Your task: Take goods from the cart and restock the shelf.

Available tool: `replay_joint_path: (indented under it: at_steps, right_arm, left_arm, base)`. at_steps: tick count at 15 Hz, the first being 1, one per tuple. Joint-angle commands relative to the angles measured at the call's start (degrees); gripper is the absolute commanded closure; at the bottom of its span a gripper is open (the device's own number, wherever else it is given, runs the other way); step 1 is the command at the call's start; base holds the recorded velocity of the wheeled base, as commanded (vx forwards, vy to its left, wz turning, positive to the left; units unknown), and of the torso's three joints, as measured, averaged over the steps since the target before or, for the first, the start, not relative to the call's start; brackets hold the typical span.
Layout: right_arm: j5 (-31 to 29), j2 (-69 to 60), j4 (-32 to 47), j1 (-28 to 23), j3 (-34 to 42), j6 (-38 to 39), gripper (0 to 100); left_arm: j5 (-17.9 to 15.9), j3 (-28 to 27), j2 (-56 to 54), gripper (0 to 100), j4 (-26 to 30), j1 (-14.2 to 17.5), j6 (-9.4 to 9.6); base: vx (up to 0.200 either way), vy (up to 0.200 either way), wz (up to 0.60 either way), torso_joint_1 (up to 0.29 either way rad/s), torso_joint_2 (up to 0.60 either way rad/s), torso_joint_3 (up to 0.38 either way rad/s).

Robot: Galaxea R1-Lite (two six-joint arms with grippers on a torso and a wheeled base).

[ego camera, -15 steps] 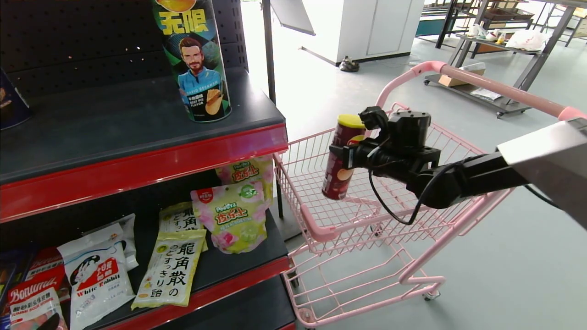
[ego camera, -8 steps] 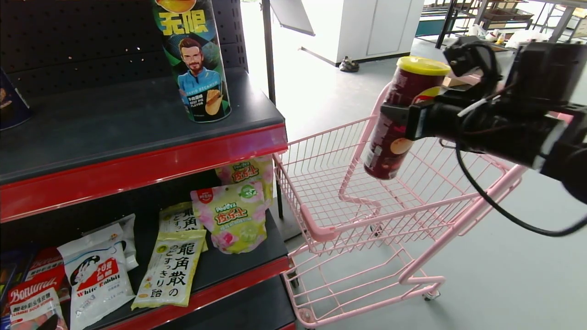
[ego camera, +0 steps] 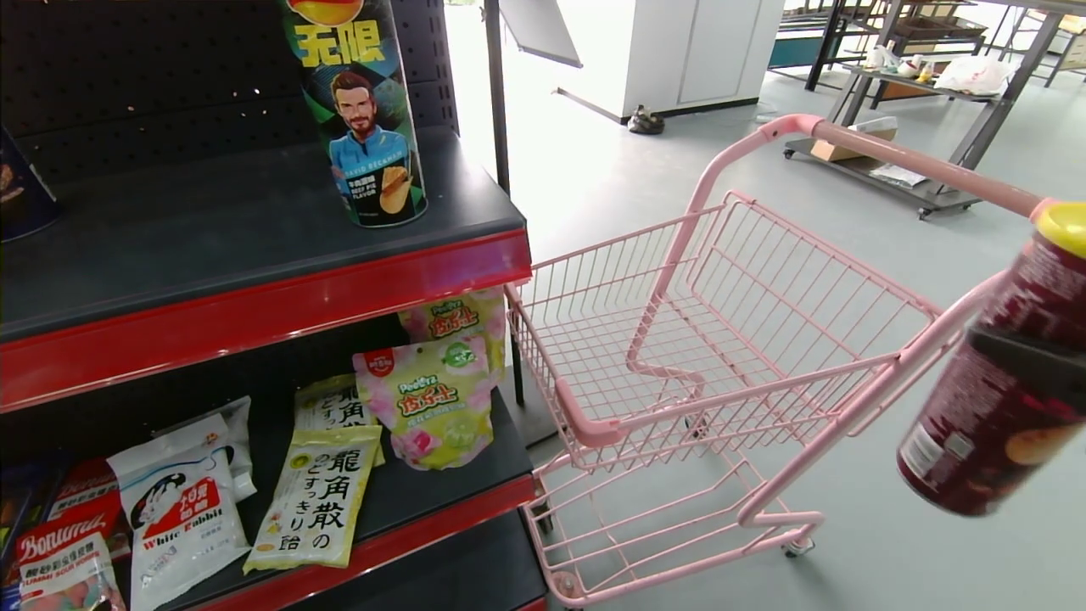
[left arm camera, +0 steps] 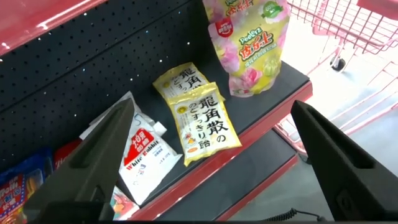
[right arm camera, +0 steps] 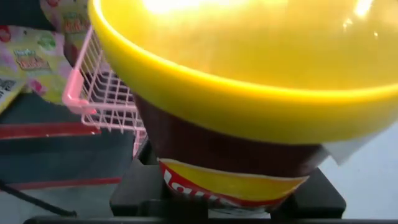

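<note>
A dark-red cylindrical chip can with a yellow plastic lid [ego camera: 993, 373] hangs in the air at about 4 o'clock from the pink wire shopping cart [ego camera: 594, 428], outside the basket on its handle side. The can is tilted, its lid leaning toward 1 o'clock. The right gripper [right arm camera: 227, 202] is clamped on it, with a black finger [ego camera: 1031, 356] crossing the can's middle. In the right wrist view the dark pads press its wall on both sides below the lid. The black metal shelf with red front edges [ego camera: 254, 305] stands at 9 o'clock from the cart. On its upper board a tall green-and-black snack tube [ego camera: 365, 110] stands upright near the 1 o'clock corner. The left gripper [left arm camera: 211, 168] hangs before the lower board with its fingers spread wide apart and nothing between them. Beyond it lie a yellow flat candy pouch [left arm camera: 202, 121], a white sweet bag [left arm camera: 143, 158] at its 8 o'clock and a pink-and-green stand-up pouch [left arm camera: 252, 46] at its 1 o'clock.
</note>
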Motion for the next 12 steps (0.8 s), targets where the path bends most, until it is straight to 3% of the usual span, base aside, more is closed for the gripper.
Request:
replay_joint_path:
  at_steps: [1,6,12]
  right_arm:
    - [-0.76,-15.34,6.44,-4.63,6.98,-0.96,100]
    - [-0.85,-19.21,8.46,-5.68,9.18,-2.63,100]
    - [-0.85,-18.5,8.46,-5.77,9.0,-2.63,100]
  left_arm:
    - [0.06,0.45,-1.29,0,0.0,-0.03,-0.01]
    - [-0.29,0.37,-1.02,0,0.0,-0.21,0.08]
    - [-0.29,-0.51,-0.5,0,0.0,-0.21,0.61]
  base:
    - [0.0,0.0,0.0,0.0,0.0,0.0]
    - [0.0,0.0,0.0,0.002,-0.02,-0.018]
    - [0.0,0.0,0.0,0.096,-0.42,-0.317]
